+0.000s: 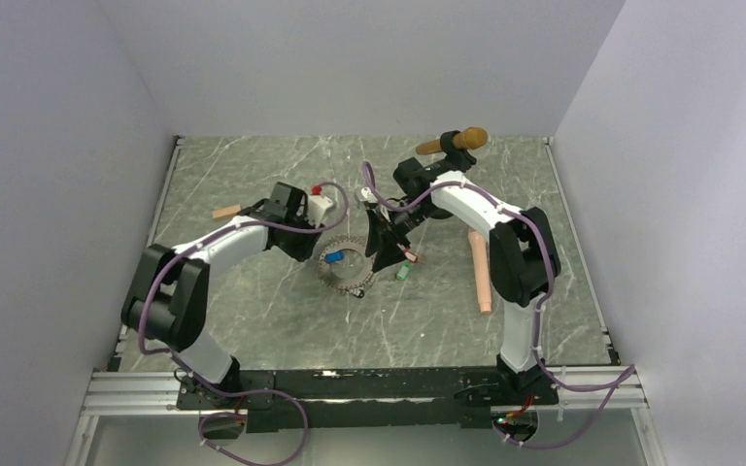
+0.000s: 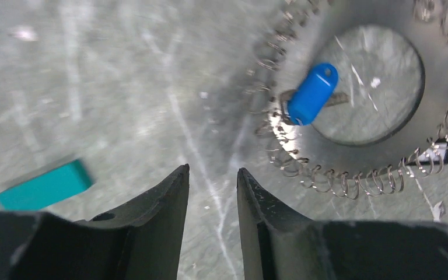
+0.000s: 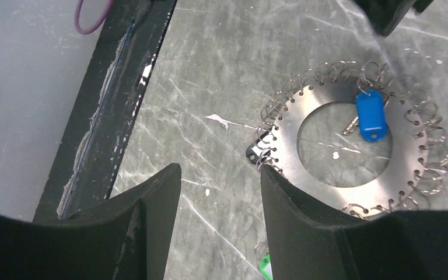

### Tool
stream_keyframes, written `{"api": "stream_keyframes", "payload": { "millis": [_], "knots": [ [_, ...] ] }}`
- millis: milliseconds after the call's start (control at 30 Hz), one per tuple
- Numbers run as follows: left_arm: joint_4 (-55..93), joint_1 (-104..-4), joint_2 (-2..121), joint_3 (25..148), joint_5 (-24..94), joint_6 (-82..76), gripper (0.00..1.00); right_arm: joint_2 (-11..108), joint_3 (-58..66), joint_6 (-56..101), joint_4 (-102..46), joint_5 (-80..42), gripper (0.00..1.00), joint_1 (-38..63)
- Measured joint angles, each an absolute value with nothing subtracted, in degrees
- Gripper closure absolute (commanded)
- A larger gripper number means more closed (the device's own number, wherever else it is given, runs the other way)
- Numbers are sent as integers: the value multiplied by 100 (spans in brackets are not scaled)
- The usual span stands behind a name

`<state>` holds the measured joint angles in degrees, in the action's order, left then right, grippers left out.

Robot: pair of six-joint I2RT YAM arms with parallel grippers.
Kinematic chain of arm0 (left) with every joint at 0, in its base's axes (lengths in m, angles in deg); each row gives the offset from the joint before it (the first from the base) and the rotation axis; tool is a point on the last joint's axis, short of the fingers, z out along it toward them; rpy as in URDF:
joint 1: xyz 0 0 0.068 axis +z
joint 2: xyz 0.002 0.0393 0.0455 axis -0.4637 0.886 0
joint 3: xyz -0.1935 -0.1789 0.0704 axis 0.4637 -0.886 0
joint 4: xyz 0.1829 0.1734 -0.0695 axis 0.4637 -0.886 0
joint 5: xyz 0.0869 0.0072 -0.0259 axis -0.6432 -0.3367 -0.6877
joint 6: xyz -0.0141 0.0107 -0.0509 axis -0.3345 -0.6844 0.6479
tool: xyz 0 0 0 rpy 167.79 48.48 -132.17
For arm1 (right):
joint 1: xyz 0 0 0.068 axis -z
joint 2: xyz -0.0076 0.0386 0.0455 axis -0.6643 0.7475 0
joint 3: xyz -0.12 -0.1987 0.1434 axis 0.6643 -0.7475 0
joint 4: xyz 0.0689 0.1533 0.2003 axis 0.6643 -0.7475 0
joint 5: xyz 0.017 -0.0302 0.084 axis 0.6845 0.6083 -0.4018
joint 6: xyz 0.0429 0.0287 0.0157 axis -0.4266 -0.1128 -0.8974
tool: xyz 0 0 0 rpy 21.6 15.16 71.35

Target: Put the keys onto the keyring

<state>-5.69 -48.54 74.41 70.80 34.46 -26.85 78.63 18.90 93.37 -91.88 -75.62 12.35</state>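
Blue key (image 2: 312, 93) lies on keyring (image 3: 291, 146), head at rim loop; threaded or not, can't tell. Left gripper (image 2: 213, 172) fingers apart, empty, beside ring. Right gripper (image 3: 220, 169) wide, empty. Verify your hook, then take green key (image 1: 403, 272); don't nudge ring.

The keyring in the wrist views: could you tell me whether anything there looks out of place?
Nothing is damaged or spilled. The blue key lies in the central opening of the keyring; whether it is hooked on a loop I cannot tell. The green key lies loose on the table, outside the ring.
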Motion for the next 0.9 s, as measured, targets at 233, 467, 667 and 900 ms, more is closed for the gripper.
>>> {"api": "stream_keyframes", "payload": {
  "millis": [233,467,667,900],
  "knots": [
    [-224,-4454,5771,6619,3518,-2377,42,7063,1628,8773,-8683,-7134,41,1264],
    [290,-4043,3455,5414,4231,-1614,1,5479,612,7674,-7756,-6024,17,1355],
    [657,-3693,2054,5135,4902,-617,1,4099,177,6369,-6738,-5702,0,2201],
    [34,-3682,1459,5559,5048,-287,1,3059,-580,4463,-5588,-5659,0,3172]
  ]
}}
